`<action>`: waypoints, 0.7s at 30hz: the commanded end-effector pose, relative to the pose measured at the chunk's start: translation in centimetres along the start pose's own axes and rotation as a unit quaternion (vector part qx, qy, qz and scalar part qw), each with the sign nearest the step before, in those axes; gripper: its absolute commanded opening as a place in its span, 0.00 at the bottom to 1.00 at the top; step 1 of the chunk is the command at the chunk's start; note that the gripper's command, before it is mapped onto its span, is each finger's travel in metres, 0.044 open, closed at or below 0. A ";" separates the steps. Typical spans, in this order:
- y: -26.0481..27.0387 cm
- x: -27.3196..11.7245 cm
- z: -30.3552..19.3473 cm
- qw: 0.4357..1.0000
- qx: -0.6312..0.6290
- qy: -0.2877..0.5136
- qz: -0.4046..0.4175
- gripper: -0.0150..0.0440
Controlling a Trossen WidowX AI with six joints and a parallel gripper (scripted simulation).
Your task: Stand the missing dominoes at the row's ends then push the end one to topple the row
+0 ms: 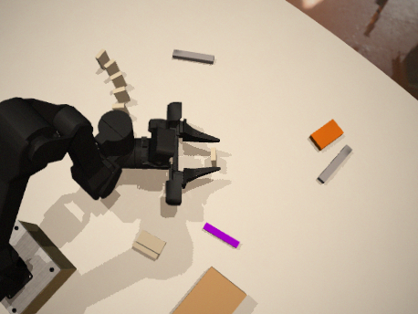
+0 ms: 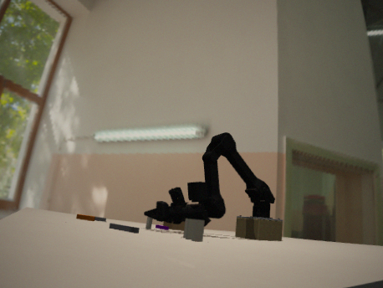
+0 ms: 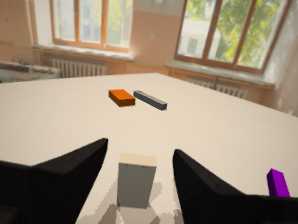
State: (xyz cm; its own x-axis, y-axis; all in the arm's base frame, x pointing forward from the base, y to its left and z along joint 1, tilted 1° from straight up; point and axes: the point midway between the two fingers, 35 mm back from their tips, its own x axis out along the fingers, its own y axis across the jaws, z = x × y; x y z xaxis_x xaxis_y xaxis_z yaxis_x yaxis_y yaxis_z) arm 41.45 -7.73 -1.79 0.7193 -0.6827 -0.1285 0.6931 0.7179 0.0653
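Top view, centre: slim cream rectangular domino (image 1: 214, 157) (image 3: 136, 185) stands upright between the parted black fingers of the gripper (image 1: 219, 154) (image 2: 146, 213) (image 3: 141, 149), clear of both; grip released. Cream domino row (image 1: 120, 80) stands upper left, its near end beside the arm. Handling estimate: light, stiff, easily toppled; grasp the side edges, squarely, low down. Surface (image 1: 274, 219) (image 2: 167, 264) (image 3: 60, 115) edge cuts the upper right, well away. Room opens rightward; any retreat leftward should watch the row. Purple bar (image 1: 221, 235) (image 2: 162, 227) (image 3: 278, 183) lies lower centre.
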 end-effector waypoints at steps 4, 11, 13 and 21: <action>-0.1 0.0 0.0 1.000 0.004 -0.002 -0.004 0.97; 0.2 -0.2 2.5 1.000 0.002 -0.001 -0.002 1.00; 0.2 -0.5 4.3 1.000 0.001 0.000 -0.001 1.00; 1.3 0.7 4.5 1.000 -0.013 0.025 0.008 1.00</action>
State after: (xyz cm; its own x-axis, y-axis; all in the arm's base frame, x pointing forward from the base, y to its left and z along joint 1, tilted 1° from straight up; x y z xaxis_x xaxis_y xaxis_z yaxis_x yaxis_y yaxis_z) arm 41.80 -7.83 2.55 0.7174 -0.6797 -0.1530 0.6920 0.7207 0.0429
